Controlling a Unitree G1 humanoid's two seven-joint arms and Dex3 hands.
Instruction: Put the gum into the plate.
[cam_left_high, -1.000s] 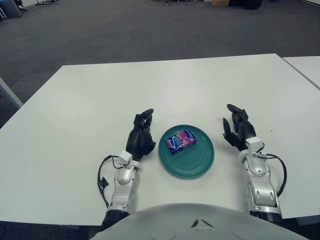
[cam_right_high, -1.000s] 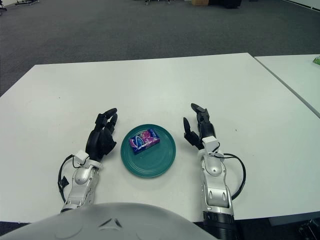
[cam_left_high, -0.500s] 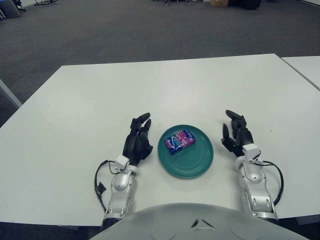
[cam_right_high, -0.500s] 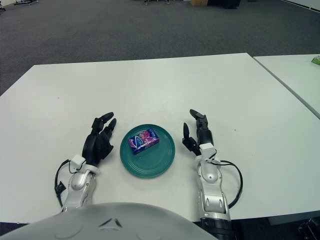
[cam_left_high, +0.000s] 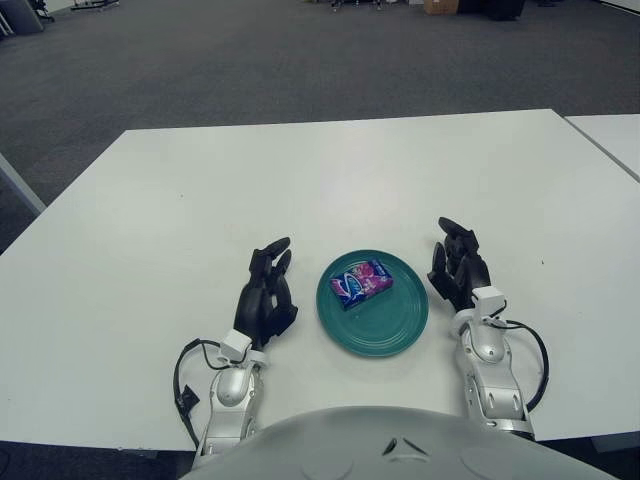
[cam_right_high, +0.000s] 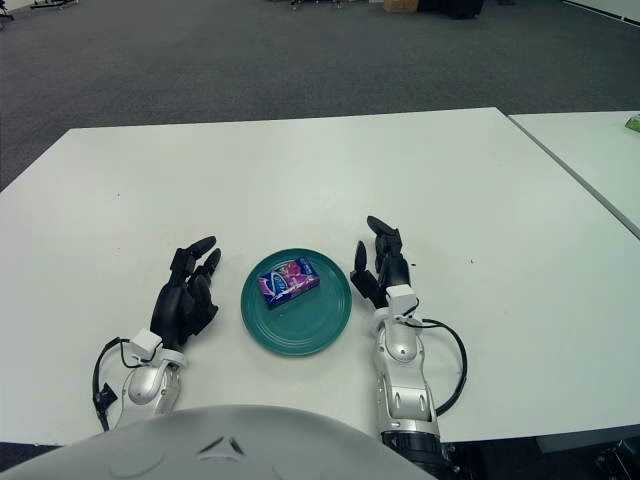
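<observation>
A purple and pink pack of gum (cam_left_high: 361, 283) lies flat inside the teal plate (cam_left_high: 385, 330) near the table's front edge. My left hand (cam_left_high: 266, 296) shows just left of the plate, fingers relaxed and holding nothing. To the plate's right is my right hand (cam_left_high: 456, 268), fingers spread, also holding nothing. Neither hand touches the plate or the gum.
The white table (cam_left_high: 300, 180) stretches far beyond the plate. A second white table (cam_right_high: 600, 150) stands at the right, with a gap between the two. Dark carpet floor lies behind.
Both hands have drawn back toward me, the left sliding further from the plate and the right shifting closer to its right rim. The gum and plate have stayed in place.
</observation>
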